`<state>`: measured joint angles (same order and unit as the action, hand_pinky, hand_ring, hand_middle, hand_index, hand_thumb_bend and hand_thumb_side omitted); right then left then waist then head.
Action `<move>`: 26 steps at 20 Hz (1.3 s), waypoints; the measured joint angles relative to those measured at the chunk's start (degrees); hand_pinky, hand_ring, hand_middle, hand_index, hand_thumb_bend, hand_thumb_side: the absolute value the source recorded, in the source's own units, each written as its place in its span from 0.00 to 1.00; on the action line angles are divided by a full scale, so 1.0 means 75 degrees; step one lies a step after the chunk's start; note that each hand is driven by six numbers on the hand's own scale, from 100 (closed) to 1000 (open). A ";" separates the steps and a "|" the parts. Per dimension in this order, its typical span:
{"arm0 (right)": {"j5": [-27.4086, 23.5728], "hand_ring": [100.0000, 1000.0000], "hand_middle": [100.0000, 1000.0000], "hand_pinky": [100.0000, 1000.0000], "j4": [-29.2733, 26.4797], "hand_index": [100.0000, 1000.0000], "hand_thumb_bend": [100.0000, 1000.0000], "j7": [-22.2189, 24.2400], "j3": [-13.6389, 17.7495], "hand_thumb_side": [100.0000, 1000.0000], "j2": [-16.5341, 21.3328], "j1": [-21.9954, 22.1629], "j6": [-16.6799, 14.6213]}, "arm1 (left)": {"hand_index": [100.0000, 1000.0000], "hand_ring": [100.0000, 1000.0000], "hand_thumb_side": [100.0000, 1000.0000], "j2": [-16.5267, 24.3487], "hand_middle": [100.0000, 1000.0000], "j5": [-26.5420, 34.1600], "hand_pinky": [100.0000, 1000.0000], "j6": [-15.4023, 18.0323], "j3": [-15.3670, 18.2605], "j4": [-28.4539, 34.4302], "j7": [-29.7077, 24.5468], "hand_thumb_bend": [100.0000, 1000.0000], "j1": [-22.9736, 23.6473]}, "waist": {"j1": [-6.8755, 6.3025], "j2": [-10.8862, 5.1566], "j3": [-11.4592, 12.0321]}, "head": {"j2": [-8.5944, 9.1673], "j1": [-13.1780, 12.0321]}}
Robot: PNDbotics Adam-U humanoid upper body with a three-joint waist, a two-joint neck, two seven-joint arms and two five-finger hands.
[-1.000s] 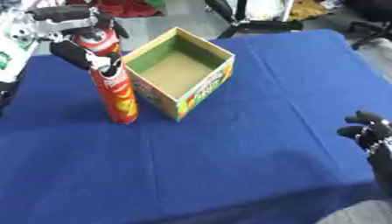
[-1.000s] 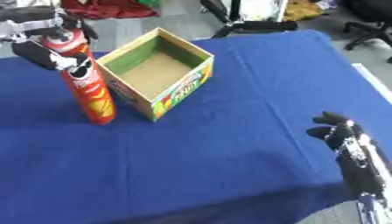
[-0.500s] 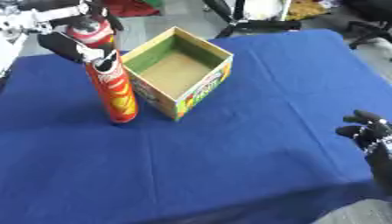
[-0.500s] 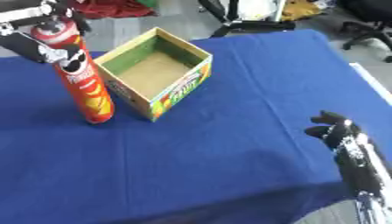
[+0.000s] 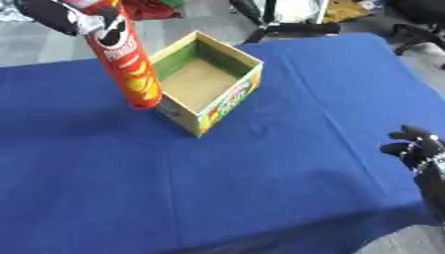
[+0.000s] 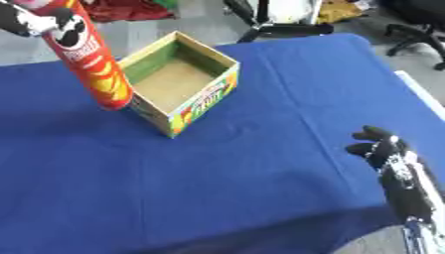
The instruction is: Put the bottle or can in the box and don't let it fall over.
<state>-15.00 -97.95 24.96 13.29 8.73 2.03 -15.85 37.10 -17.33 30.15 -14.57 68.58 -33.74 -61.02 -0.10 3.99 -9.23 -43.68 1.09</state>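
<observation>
Two robot hands show in the left eye view: the left robot hand (image 5: pixel 61 17), upper left, grips the red can (image 5: pixel 124 64) just left of the open box (image 5: pixel 207 82). Right eye view: right robot hand (image 6: pixel 382 149), lower right, rests open over the blue surface (image 6: pixel 260 173), holding nothing.

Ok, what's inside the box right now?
Nothing that shows: the box is open, with a bare tan floor and green inner walls. Its near walls hide a strip of the floor. The red can is outside, at its left, held by the left hand.

One can (image 5: pixel 124 64), one box (image 5: pixel 205 81), two hands (image 6: pixel 380 149).
</observation>
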 measured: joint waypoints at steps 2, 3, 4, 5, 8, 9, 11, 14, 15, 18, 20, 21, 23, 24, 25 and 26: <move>-0.0015 0.63 0.68 0.76 0.0014 0.80 0.00 0.0016 -0.0041 0.66 0.0000 -0.0006 0.0011 | 0.73 0.20 0.20 -0.0110 0.14 -0.0132 0.00 0.0062 0.0009 -0.0017 0.0198 0.00 -0.0041 | 0.0005 0.0000 -0.0045 | 0.0003 -0.0019; -0.0026 0.63 0.68 0.76 0.0020 0.80 0.00 0.0032 -0.0052 0.66 0.0000 -0.0011 0.0021 | 0.73 0.20 0.20 -0.0195 0.14 -0.0207 0.00 0.0087 0.0010 -0.0059 0.0317 0.00 -0.0066 | 0.0007 0.0000 -0.0082 | 0.0008 -0.0040; -0.0036 0.63 0.68 0.76 0.0032 0.80 0.00 0.0052 -0.0082 0.66 0.0000 -0.0025 0.0025 | 0.73 0.20 0.20 -0.0284 0.14 -0.0290 0.00 0.0111 0.0009 -0.0106 0.0440 0.00 -0.0083 | 0.0011 0.0000 -0.0130 | 0.0025 -0.0065; -0.0051 0.63 0.68 0.76 0.0036 0.80 0.00 0.0076 -0.0101 0.66 0.0000 -0.0054 0.0027 | 0.73 0.20 0.20 -0.0379 0.14 -0.0379 0.00 0.0135 0.0002 -0.0159 0.0558 0.00 -0.0091 | 0.0019 0.0000 -0.0184 | 0.0049 -0.0085; -0.0084 0.63 0.68 0.76 0.0039 0.80 0.00 0.0160 -0.0194 0.65 -0.0002 -0.0164 0.0049 | 0.73 0.20 0.21 -0.0624 0.14 -0.0669 0.00 0.0216 -0.0014 -0.0319 0.0895 0.00 -0.0105 | 0.0036 0.0040 -0.0384 | 0.0099 -0.0172; -0.0104 0.63 0.68 0.76 0.0040 0.80 0.00 0.0195 -0.0230 0.65 -0.0005 -0.0209 0.0058 | 0.73 0.20 0.21 -0.0693 0.14 -0.0780 0.00 0.0241 -0.0027 -0.0375 0.0996 0.00 -0.0105 | 0.0039 0.0073 -0.0462 | 0.0136 -0.0211; -0.0138 0.63 0.68 0.76 0.0041 0.80 0.00 0.0261 -0.0299 0.65 -0.0031 -0.0305 0.0078 | 0.73 0.20 0.22 -0.0826 0.14 -0.0969 0.00 0.0286 -0.0055 -0.0485 0.1182 0.00 -0.0105 | 0.0046 0.0132 -0.0609 | 0.0201 -0.0294; -0.0188 0.63 0.68 0.76 0.0042 0.80 0.00 0.0368 -0.0412 0.65 -0.0059 -0.0459 0.0105 | 0.77 0.27 0.21 -0.0966 0.22 -0.1148 0.00 0.0324 -0.0056 -0.0655 0.1482 0.00 -0.0097 | 0.0044 0.0214 -0.0800 | 0.0297 -0.0437; -0.0195 0.63 0.68 0.76 0.0042 0.80 0.00 0.0398 -0.0440 0.65 -0.0060 -0.0495 0.0116 | 0.92 0.54 0.17 -0.1014 0.51 -0.1183 0.35 0.0326 -0.0058 -0.0703 0.1605 0.00 -0.0082 | 0.0040 0.0232 -0.0844 | 0.0329 -0.0481; -0.0218 0.63 0.68 0.76 0.0049 0.80 0.00 0.0466 -0.0485 0.65 -0.0062 -0.0548 0.0137 | 1.00 0.85 0.16 -0.1062 0.80 -0.1446 0.81 0.0406 -0.0156 -0.0755 0.1778 0.00 -0.0025 | 0.0016 0.0247 -0.0878 | 0.0357 -0.0575; -0.0225 0.63 0.68 0.76 0.0073 0.80 0.00 0.0472 -0.0491 0.65 -0.0063 -0.0549 0.0141 | 1.00 0.97 0.32 -0.1061 0.90 -0.1713 0.93 0.0520 -0.0199 -0.0746 0.1792 0.00 0.0011 | 0.0015 0.0249 -0.0873 | 0.0358 -0.0601; -0.0226 0.63 0.68 0.76 0.0084 0.80 0.00 0.0474 -0.0491 0.65 -0.0063 -0.0549 0.0143 | 1.00 0.98 0.36 -0.1058 0.92 -0.1822 0.94 0.0572 -0.0199 -0.0729 0.1799 0.00 0.0012 | 0.0012 0.0249 -0.0863 | 0.0358 -0.0601; -0.0226 0.63 0.68 0.76 0.0086 0.80 0.00 0.0474 -0.0490 0.65 -0.0063 -0.0549 0.0144 | 1.00 1.00 0.47 -0.1041 0.96 -0.1959 0.96 0.0661 -0.0196 -0.0685 0.1850 0.00 0.0012 | 0.0000 0.0249 -0.0831 | 0.0358 -0.0597; -0.0226 0.63 0.68 0.76 0.0086 0.80 0.00 0.0474 -0.0489 0.65 -0.0063 -0.0547 0.0144 | 1.00 1.00 0.50 -0.1015 0.97 -0.1989 0.97 0.0698 -0.0194 -0.0657 0.1889 0.00 0.0012 | 0.0000 0.0249 -0.0814 | 0.0358 -0.0591; -0.0226 0.63 0.68 0.76 0.0087 0.80 0.00 0.0474 -0.0487 0.65 -0.0063 -0.0544 0.0143 | 1.00 1.00 0.53 -0.0975 0.99 -0.1991 0.97 0.0734 -0.0188 -0.0614 0.1932 0.00 0.0010 | 0.0001 0.0248 -0.0790 | 0.0356 -0.0584; -0.0226 0.63 0.68 0.76 0.0087 0.80 0.00 0.0471 -0.0485 0.65 -0.0063 -0.0542 0.0140 | 1.00 1.00 0.55 -0.0928 1.00 -0.1983 0.97 0.0765 -0.0186 -0.0570 0.1972 0.00 0.0010 | 0.0002 0.0247 -0.0765 | 0.0353 -0.0569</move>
<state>-16.69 -97.30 28.50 9.66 8.26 -2.03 -14.79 30.14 -32.21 35.90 -15.97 64.30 -18.95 -60.95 -0.08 5.84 -14.97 -41.03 -3.18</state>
